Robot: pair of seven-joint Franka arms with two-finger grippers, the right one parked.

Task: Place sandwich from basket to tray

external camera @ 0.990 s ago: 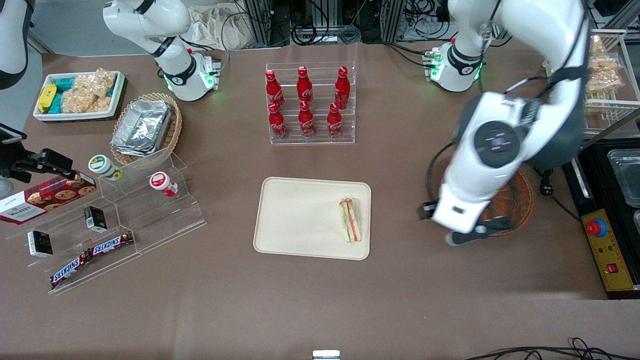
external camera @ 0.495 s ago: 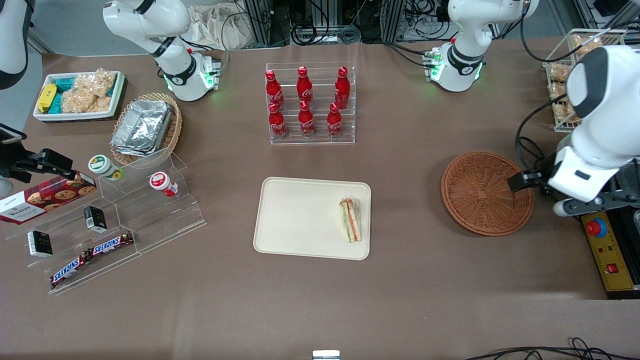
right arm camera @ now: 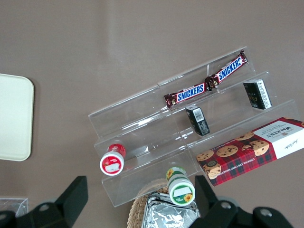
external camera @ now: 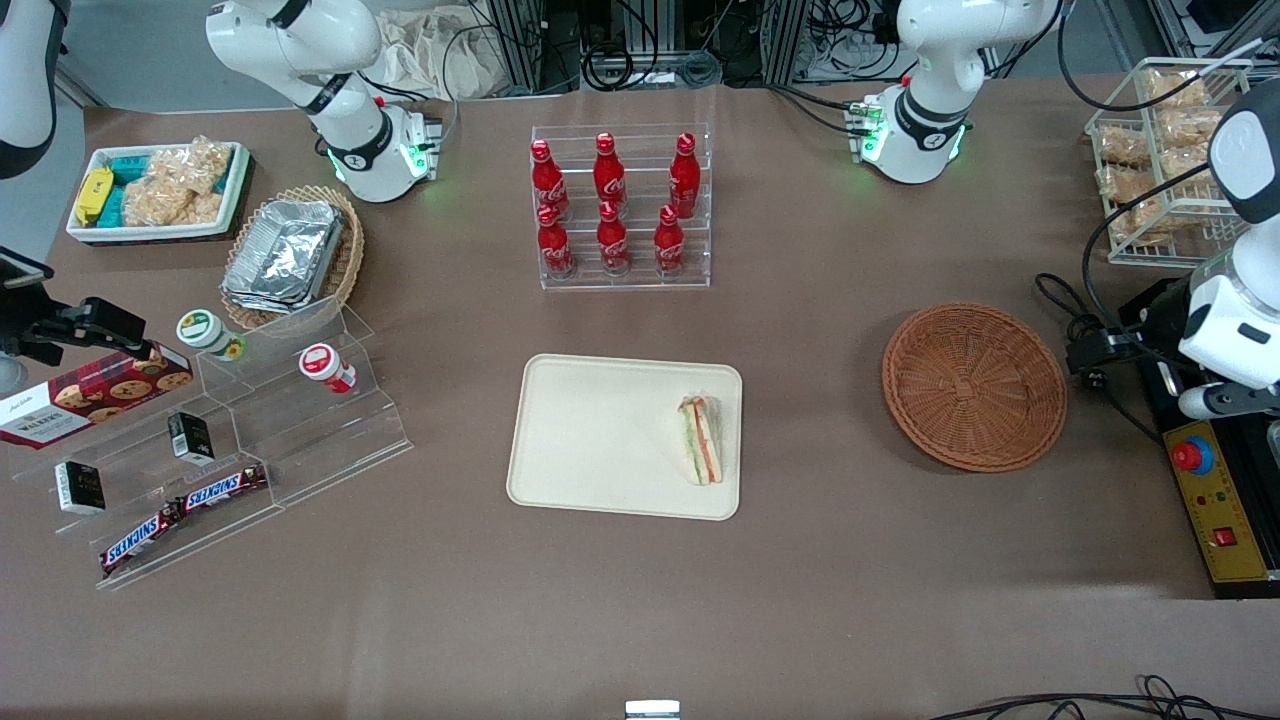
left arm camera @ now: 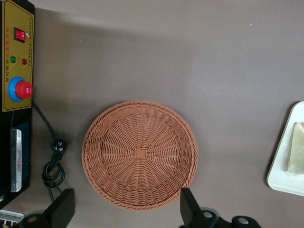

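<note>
Hand (left arm camera: 124,211) withdrawn, spread, above basket (left arm camera: 139,154)

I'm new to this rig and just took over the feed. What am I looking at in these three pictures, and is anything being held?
Four white robot arms stand at a brown table. One picture looks down from the front; the other two come from cameras on two of the arms' wrists. The working arm's gripper is open and holds nothing; it hangs high above the round wicker basket, which has nothing in it. The sandwich lies on the cream tray, at the tray's edge nearest the basket. Also on the table: a rack of red cola bottles, farther from the front camera than the tray, and clear shelves with Snickers bars toward the parked arm's end.
</note>
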